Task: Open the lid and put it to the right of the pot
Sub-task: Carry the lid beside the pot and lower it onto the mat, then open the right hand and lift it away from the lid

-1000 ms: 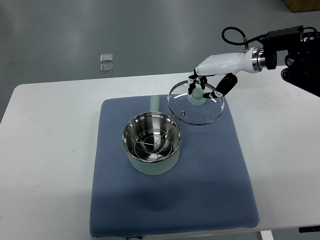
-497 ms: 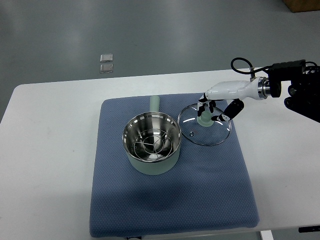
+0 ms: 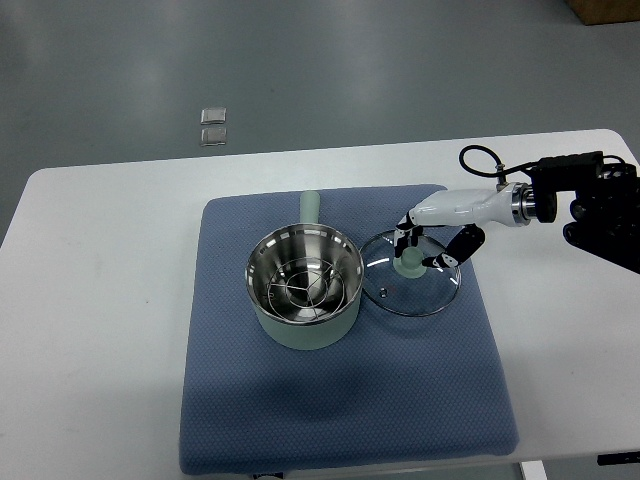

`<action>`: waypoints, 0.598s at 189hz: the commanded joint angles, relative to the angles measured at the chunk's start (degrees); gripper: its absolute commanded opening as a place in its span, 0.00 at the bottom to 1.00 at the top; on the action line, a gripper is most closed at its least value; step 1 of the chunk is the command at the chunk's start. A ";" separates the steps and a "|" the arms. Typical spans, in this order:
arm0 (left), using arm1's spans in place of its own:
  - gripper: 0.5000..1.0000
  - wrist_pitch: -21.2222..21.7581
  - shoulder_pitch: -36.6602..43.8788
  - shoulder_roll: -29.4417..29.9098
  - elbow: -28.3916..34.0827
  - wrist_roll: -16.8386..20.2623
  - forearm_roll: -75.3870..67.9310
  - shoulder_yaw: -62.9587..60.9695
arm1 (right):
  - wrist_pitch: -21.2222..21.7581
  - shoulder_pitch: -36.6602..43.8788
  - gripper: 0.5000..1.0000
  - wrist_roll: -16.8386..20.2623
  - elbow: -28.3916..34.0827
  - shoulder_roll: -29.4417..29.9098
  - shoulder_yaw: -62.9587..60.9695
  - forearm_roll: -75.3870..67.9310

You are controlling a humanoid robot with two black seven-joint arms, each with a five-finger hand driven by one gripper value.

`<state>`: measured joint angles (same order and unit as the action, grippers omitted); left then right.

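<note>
Nearest to us, the blue padded mat (image 3: 340,400) covers the middle of the white table (image 3: 90,330), its front edge close to the table's near edge. On the mat stands the pale green pot (image 3: 304,288) with its shiny steel interior uncovered; a wire steamer rack (image 3: 300,290) sits inside it, and the pot's pale green handle (image 3: 311,207) points away from us toward the far side of the mat.

Just right of the pot, we see the glass lid (image 3: 410,272) with its metal rim, lying on or just above the mat near its right edge; we cannot tell whether it has fully touched down. Its left rim comes very close to the pot's wall. Our right hand (image 3: 425,243), on its white forearm reaching in from the picture's right edge, has its dark fingers (image 3: 404,240) curled around the lid's pale green knob (image 3: 408,262), pinching it from above.

Beyond the table, on the grey floor (image 3: 400,70), two small square plates (image 3: 212,125) lie one behind the other.
</note>
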<state>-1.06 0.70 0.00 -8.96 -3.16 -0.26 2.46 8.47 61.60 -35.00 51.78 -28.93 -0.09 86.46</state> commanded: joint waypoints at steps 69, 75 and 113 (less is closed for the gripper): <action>1.00 0.00 0.00 0.00 0.00 0.00 0.00 0.00 | 1.38 0.71 0.79 0.00 1.04 -1.04 -3.33 -6.83; 1.00 0.00 0.00 0.00 0.00 0.00 0.00 0.00 | 1.99 0.71 0.79 0.00 1.04 -1.04 -4.30 -8.32; 1.00 0.00 0.00 0.00 0.00 0.00 0.00 0.00 | 6.39 -0.17 0.81 0.00 -0.02 -1.04 -11.86 -20.72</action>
<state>-1.06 0.70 0.00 -8.97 -3.16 -0.26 2.46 12.83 62.05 -35.00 52.35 -30.01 -8.15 72.66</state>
